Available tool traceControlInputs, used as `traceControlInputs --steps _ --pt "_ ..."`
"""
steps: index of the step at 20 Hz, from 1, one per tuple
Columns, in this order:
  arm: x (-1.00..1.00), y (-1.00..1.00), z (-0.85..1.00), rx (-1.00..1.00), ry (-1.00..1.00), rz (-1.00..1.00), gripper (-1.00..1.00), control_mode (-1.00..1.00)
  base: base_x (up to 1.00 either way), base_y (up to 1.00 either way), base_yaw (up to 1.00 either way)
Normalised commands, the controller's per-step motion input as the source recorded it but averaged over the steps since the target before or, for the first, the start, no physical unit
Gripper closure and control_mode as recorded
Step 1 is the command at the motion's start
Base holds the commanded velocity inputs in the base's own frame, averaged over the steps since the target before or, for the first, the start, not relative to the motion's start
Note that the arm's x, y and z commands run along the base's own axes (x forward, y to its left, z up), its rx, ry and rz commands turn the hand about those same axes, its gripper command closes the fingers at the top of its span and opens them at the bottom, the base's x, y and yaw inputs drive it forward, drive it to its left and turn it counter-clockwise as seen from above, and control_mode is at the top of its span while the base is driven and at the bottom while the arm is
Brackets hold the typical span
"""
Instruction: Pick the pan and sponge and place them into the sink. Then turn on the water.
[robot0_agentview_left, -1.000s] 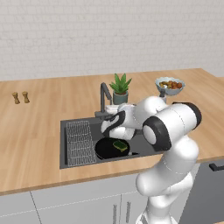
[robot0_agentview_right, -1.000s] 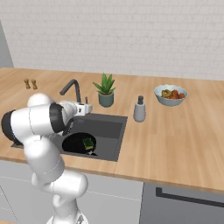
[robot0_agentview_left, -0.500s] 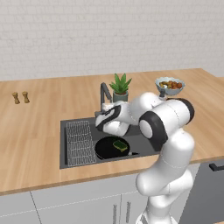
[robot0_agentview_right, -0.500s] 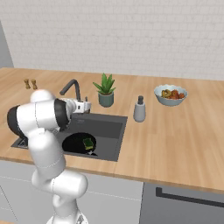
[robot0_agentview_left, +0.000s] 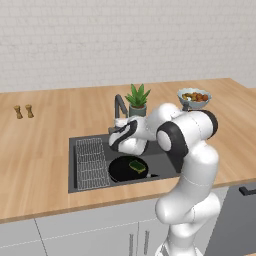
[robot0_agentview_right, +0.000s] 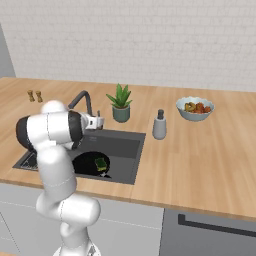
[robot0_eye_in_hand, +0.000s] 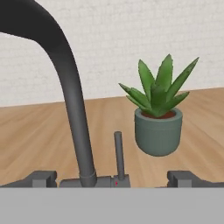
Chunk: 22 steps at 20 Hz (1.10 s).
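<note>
Hand view puts your gripper (robot0_eye_in_hand: 112, 179) right at the faucet (robot0_eye_in_hand: 72, 105), jaws wide apart, plant (robot0_eye_in_hand: 158, 111) just right. Pan (robot0_agentview_left: 127, 168) with sponge (robot0_agentview_left: 137, 165) sits in the sink (robot0_agentview_left: 85, 181), near edge.

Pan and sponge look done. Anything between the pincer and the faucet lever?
Nothing visible. In the hand view the thin upright dark grey lever stands dead ahead between the pincer's tips, beside the dark grey curved faucet neck. The green potted succulent sits behind and to one side, on the wooden counter.
</note>
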Motion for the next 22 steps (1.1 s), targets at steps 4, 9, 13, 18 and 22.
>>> traceControlInputs --steps 4,9,13,18,22 --pt "0.11 -0.34 -0.41 0.06 -0.09 0.09 -1.0 -1.0 0.0 0.0 0.0" --pt "0.01 -0.39 -0.41 0.07 -0.09 0.04 -1.0 -1.0 0.0 0.0 0.0" --pt "0.0 -0.15 -0.44 0.03 -0.08 0.0 -1.0 -1.0 0.0 0.0 0.0" --pt "0.0 -0.05 -0.5 0.01 -0.1 0.0 -1.0 -1.0 0.0 0.0 0.0" --pt "0.0 -0.03 -0.34 0.01 -0.13 0.0 -1.0 -1.0 0.0 0.0 0.0"
